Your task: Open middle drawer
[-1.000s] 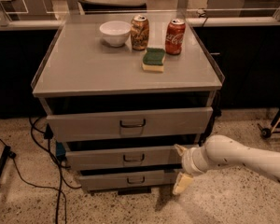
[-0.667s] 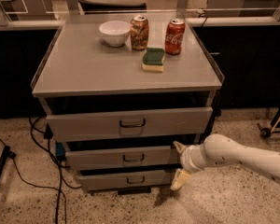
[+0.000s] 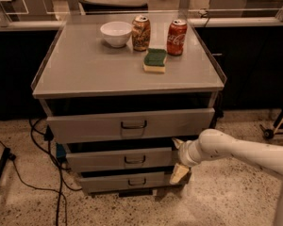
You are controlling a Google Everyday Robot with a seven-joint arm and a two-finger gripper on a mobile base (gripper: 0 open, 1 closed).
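Tool (image 3: pixel 178 158) is low at the right end of the middle drawer (image 3: pixel 118 159), its two fingers (image 3: pixel 179 174) spread apart, one above that drawer's front edge and one below. The middle drawer sits between the wide top drawer (image 3: pixel 99 125) and the narrow bottom drawer (image 3: pixel 113 182), its dark handle (image 3: pixel 134 160) untouched. Up on the tabletop (image 3: pixel 80 67): a white bowl (image 3: pixel 116 33), a green-and-yellow sponge (image 3: pixel 155 60), a red can (image 3: pixel 177 36) with white Coca-Cola script, and a brownish can (image 3: pixel 140 32) whose label can't be read.
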